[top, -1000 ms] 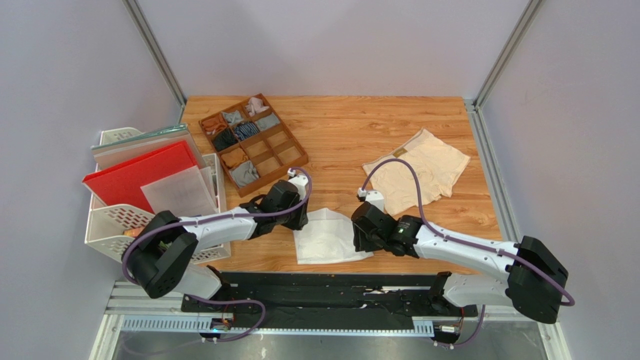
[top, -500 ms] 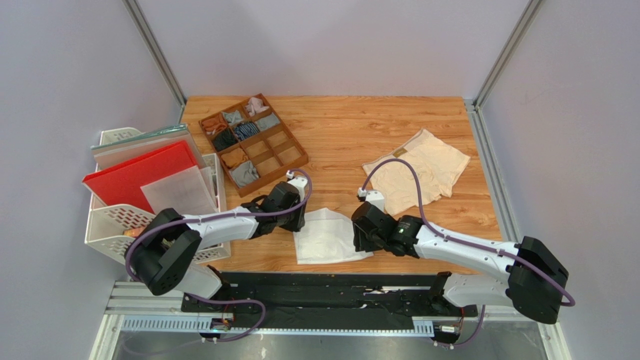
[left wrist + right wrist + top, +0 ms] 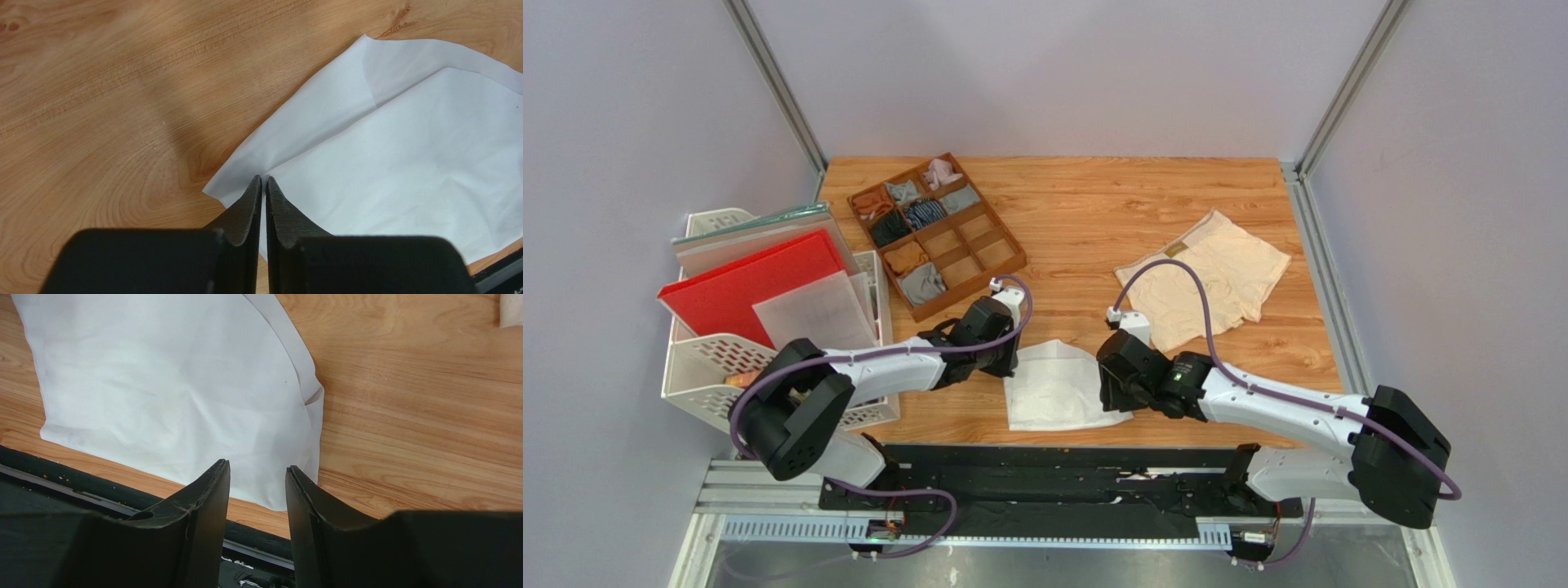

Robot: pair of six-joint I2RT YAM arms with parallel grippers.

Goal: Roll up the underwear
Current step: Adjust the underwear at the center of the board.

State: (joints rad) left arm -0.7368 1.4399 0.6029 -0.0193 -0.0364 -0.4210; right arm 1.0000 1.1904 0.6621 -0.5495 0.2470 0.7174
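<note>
The white underwear (image 3: 1060,390) lies folded flat near the table's front edge, between my two grippers. My left gripper (image 3: 1010,361) is at its left edge. In the left wrist view my left gripper (image 3: 264,179) is shut, its tips pinched at the edge of the top layer of the white underwear (image 3: 399,141). My right gripper (image 3: 1109,380) is at the cloth's right edge. In the right wrist view my right gripper (image 3: 258,468) is open and empty above the near right corner of the white underwear (image 3: 172,386). The cream-beige underwear (image 3: 1210,279) lies spread at the right.
A brown compartment tray (image 3: 1008,260) with small rolled garments stands at the back left. A white rack (image 3: 695,368) with a red folder (image 3: 744,284) stands on the table's left side. A black rail (image 3: 1051,472) runs along the front edge.
My left gripper has shifted slightly left and nearer along the cloth's left edge. The right arm and both garments look unchanged.
</note>
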